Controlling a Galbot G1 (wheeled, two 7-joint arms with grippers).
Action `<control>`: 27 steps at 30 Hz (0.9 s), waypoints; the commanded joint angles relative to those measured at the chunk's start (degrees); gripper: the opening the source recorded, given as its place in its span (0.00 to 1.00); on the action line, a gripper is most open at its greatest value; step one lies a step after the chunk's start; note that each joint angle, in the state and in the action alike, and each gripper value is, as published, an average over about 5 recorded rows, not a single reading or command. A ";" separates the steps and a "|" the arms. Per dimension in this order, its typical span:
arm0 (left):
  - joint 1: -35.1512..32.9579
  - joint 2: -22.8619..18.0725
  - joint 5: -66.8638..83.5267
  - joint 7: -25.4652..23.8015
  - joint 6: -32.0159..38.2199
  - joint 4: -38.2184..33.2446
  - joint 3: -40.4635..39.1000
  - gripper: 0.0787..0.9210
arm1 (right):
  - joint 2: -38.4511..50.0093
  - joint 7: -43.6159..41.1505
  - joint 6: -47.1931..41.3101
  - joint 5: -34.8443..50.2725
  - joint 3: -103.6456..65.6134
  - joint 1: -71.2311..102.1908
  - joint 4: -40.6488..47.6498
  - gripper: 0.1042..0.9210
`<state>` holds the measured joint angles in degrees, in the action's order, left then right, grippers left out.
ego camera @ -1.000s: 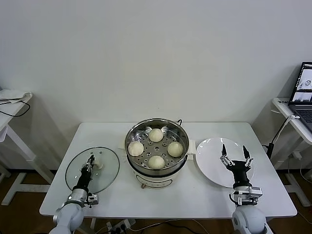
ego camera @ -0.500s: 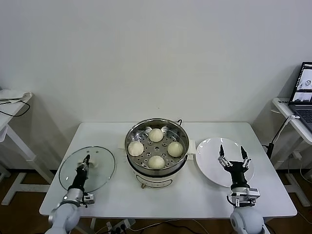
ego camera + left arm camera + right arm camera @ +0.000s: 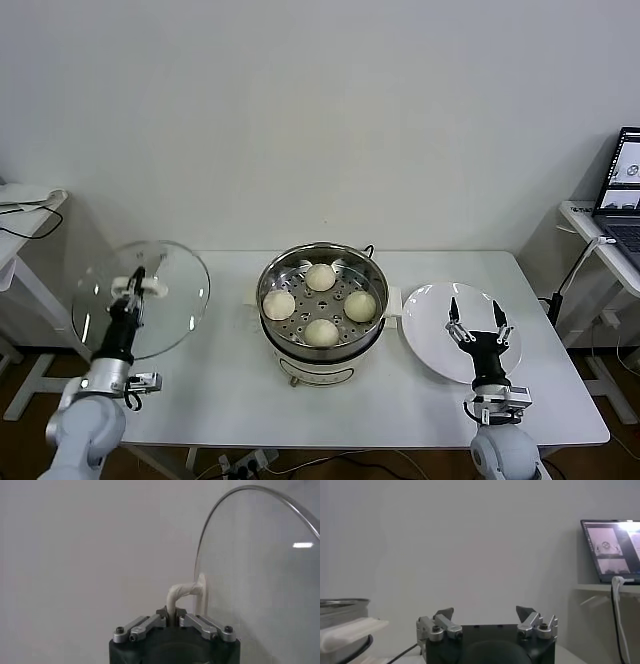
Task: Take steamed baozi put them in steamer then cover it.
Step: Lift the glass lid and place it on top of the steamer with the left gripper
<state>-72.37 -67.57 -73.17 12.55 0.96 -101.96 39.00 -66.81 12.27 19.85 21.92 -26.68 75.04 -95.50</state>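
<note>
Several cream-white baozi (image 3: 320,331) lie on the perforated tray inside the steel steamer (image 3: 322,262) at the table's middle. My left gripper (image 3: 133,287) is shut on the cream handle (image 3: 179,594) of the clear glass cover (image 3: 160,305), holding it lifted and roughly level over the table's left end. In the left wrist view the cover (image 3: 260,575) shows beside the jaws, which pinch the handle's loop. My right gripper (image 3: 478,326) stands open above the white plate (image 3: 430,310), with nothing between its fingers.
The white plate sits right of the steamer. A side table (image 3: 25,215) with cables stands at the far left, close to the raised cover. Another desk with a laptop (image 3: 620,185) is at the far right. The steamer's handle (image 3: 350,630) shows in the right wrist view.
My left gripper has lifted the cover off the table, carried it up and to the left, and kept it roughly level. The right gripper has stayed over the plate.
</note>
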 commanded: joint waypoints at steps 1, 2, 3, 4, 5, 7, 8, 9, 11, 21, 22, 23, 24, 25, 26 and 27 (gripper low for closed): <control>-1.02 3.47 1.96 -6.45 -6.15 -23.93 -10.14 0.14 | -0.01 0.07 -0.13 0.27 -0.38 0.13 -0.15 0.88; -0.44 3.60 1.78 -6.93 -7.53 -24.79 -13.13 0.14 | 0.00 0.08 -0.16 0.33 -0.51 0.15 -0.12 0.88; 0.32 3.56 1.46 -7.40 -9.09 -25.46 -16.27 0.14 | 0.02 0.09 -0.17 0.38 -0.70 0.14 0.00 0.88; 1.25 3.34 1.15 -7.94 -10.70 -25.96 -19.23 0.14 | 0.04 0.10 -0.20 0.46 -0.93 0.12 0.14 0.88; 2.24 3.01 1.27 -8.49 -12.62 -26.30 -22.21 0.14 | 0.08 0.13 -0.24 0.53 -1.12 0.10 0.28 0.88; 4.37 2.14 2.62 -9.71 -16.48 -26.59 -28.34 0.14 | 0.21 0.15 -0.28 0.56 -1.52 0.09 0.63 0.88; 5.48 1.69 3.59 -10.34 -18.38 -26.58 -31.39 0.14 | 0.28 0.16 -0.30 0.60 -1.71 0.11 0.78 0.88; 6.61 1.32 4.45 -10.88 -20.10 -26.47 -34.37 0.14 | 0.33 0.16 -0.30 0.60 -1.88 0.13 0.93 0.88; 9.01 0.54 5.33 -12.27 -22.87 -25.81 -39.37 0.14 | 0.32 0.15 -0.26 0.60 -2.31 0.15 1.31 0.88; 18.82 -6.49 0.10 -23.14 -34.87 -18.25 -50.86 0.14 | -0.49 0.24 -0.27 0.43 -3.78 0.07 2.37 0.88; 19.32 -7.01 -0.64 -24.07 -35.46 -17.41 -51.38 0.14 | -0.57 0.24 -0.29 0.39 -3.81 0.00 2.40 0.88; 19.78 -7.50 -1.33 -24.95 -35.91 -16.51 -51.87 0.14 | -0.66 0.27 -0.33 0.37 -3.85 -0.08 2.41 0.88; 20.23 -7.98 -1.90 -25.73 -36.43 -15.54 -52.34 0.14 | -0.75 0.30 -0.38 0.37 -3.87 -0.17 2.40 0.88; 20.69 -8.41 -2.32 -26.43 -36.89 -14.55 -52.73 0.14 | -0.82 0.34 -0.44 0.35 -3.90 -0.25 2.38 0.88; 21.12 -8.81 -2.83 -27.00 -37.16 -13.52 -53.06 0.14 | -0.88 0.36 -0.48 0.32 -3.93 -0.31 2.37 0.88; 21.54 -9.15 -3.15 -27.40 -37.39 -12.46 -53.33 0.14 | -0.91 0.39 -0.53 0.30 -3.95 -0.36 2.34 0.88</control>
<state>-58.24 -71.76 -71.89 -5.53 -26.61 -120.46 -2.38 -67.49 12.55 19.44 22.24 -30.14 74.86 -93.42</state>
